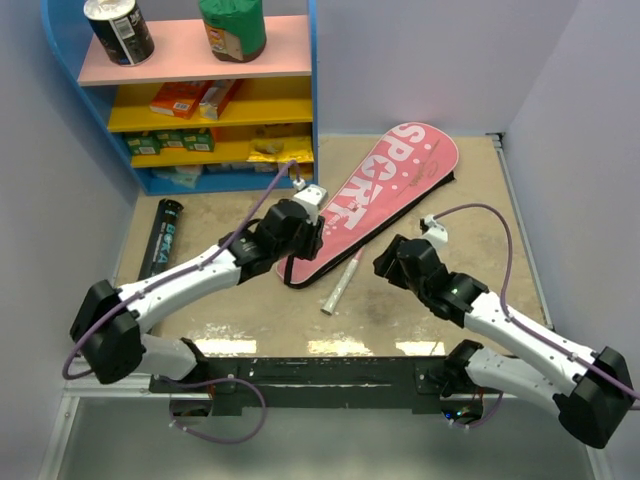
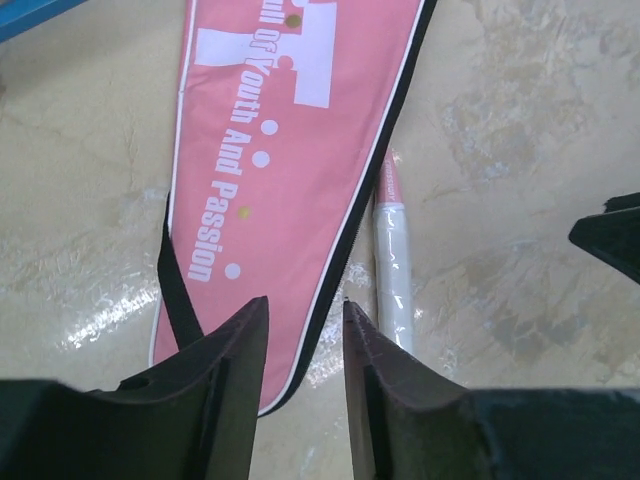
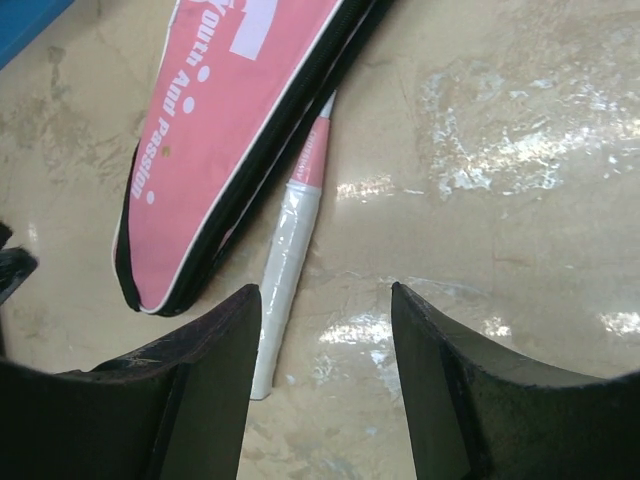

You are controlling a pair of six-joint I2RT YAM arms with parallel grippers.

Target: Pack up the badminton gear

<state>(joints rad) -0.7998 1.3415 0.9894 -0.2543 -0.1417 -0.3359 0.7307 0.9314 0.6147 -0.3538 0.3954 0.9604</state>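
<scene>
The pink racket cover [image 1: 385, 190] with white "SPORT" and a black edge lies slantwise mid-table. A racket's white-wrapped handle [image 1: 340, 285] sticks out from under its long black edge near the narrow end; the racket frames are hidden. The long black tube [image 1: 165, 237] lies at the left. No shuttlecock shows. My left gripper [image 1: 300, 245] hovers over the cover's narrow end [image 2: 290, 150], jaws a little apart and empty [image 2: 305, 305], with the handle [image 2: 393, 250] just to the right. My right gripper [image 1: 388, 262] is wide open and empty [image 3: 325, 295], above bare table right of the handle [image 3: 290, 250] and the cover [image 3: 220, 120].
A blue shelf unit [image 1: 312, 90] with snack cans and boxes stands at the back left. Grey walls close in the table on the left, back and right. The right arm's tip [image 2: 610, 235] shows at the right edge of the left wrist view.
</scene>
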